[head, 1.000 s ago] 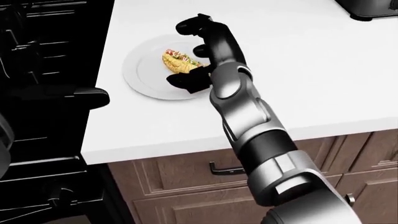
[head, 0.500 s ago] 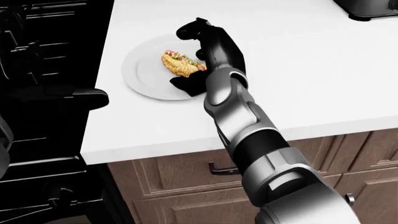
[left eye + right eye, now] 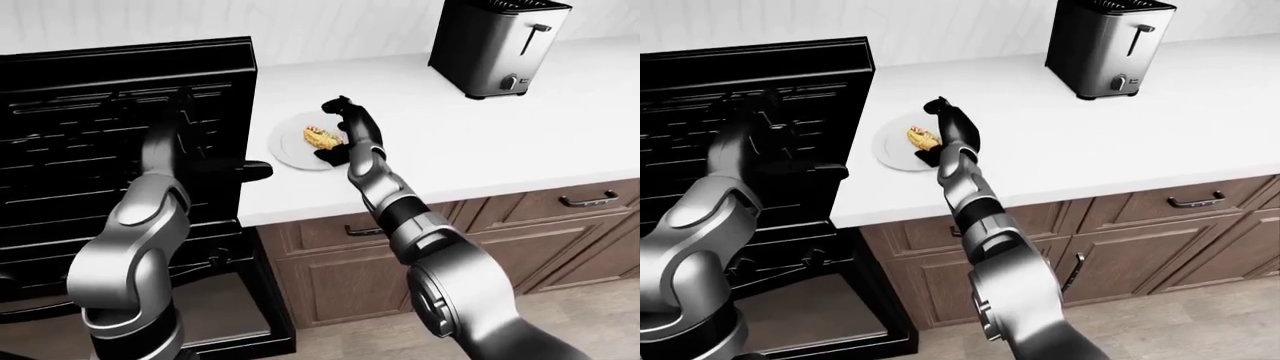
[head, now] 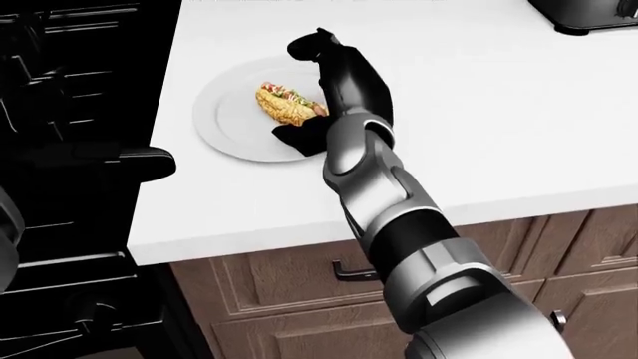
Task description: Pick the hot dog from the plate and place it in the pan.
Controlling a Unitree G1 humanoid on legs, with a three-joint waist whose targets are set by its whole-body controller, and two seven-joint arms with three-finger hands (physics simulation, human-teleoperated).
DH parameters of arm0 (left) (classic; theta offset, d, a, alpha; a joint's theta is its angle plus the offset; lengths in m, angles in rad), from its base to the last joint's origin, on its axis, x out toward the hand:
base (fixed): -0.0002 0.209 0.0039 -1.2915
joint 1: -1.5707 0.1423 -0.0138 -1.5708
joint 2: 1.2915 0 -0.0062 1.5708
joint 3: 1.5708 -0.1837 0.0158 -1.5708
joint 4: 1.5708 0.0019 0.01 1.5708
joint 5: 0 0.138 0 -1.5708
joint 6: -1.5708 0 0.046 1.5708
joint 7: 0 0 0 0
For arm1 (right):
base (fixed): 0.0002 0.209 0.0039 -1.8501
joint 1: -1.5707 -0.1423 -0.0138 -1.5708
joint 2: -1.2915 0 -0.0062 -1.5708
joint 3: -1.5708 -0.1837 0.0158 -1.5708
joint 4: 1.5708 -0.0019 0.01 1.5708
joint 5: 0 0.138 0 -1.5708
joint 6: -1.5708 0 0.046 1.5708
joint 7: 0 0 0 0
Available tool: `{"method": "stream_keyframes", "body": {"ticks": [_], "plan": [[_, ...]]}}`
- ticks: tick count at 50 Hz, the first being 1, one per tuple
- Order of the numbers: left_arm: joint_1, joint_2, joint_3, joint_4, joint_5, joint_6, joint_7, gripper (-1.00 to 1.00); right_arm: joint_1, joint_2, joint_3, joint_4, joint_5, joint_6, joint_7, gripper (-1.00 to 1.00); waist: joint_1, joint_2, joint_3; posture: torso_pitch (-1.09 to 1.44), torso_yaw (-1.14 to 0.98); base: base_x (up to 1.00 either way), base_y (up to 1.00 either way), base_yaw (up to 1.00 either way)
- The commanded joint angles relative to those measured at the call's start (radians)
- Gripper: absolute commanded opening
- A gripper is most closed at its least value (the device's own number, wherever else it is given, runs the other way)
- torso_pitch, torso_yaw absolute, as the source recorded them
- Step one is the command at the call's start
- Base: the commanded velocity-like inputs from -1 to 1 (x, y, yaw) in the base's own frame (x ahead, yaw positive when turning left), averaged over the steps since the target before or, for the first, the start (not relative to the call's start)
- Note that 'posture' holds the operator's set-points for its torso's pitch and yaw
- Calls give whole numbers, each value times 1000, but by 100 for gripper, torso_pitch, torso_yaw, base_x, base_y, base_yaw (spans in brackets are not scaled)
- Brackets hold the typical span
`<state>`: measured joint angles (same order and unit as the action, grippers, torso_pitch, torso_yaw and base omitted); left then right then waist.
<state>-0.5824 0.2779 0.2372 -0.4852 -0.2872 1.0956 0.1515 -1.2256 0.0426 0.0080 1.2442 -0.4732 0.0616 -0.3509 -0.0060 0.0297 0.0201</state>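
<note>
Hot dog [image 4: 287,104] lying on a white plate [image 4: 225,118], near the left edge of a white counter [image 4: 479,120] in the head view. Bun golden, with red and green toppings along its top. Right hand [image 4: 321,82] set over the plate's right side, black fingers [image 4: 309,46] curled above and past the hot dog's upper end, a lower finger [image 4: 299,133] down on the plate just below the bun. Fingers standing about the hot dog, spread fairly wide, not closed round it; contact with the bun cannot be told. Right arm [image 4: 389,217], silver and black, rising from the bottom of the head view across the counter edge.

Left arm [image 3: 140,232] raised at the left of the left-eye view, over a black stove [image 3: 110,112]. Left hand dark against the black stove, so its grip cannot be told. A dark handle-like shape [image 3: 235,169] poking out at the stove's right edge, just beside the counter; pan itself not made out.

Silver toaster [image 3: 497,45] upright at the top right of the counter, well apart from the plate. Brown wooden cabinets [image 3: 560,225] with dark handles below the counter. No writing, brand or label readable anywhere.
</note>
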Motion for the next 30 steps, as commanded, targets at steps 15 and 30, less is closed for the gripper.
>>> {"method": "stream_keyframes", "body": {"ticks": [15, 30], "plan": [[-40, 13, 12, -34, -3, -15, 6, 100, -25, -2, -6, -26, 20, -12, 12, 15, 0, 3, -25, 0, 0, 0, 0, 0], [-35, 13, 11, -38, -5, -14, 9, 100, -13, 0, -4, -20, 19, -15, 5, -11, 1, 2, -27, 0, 0, 0, 0, 0]]}}
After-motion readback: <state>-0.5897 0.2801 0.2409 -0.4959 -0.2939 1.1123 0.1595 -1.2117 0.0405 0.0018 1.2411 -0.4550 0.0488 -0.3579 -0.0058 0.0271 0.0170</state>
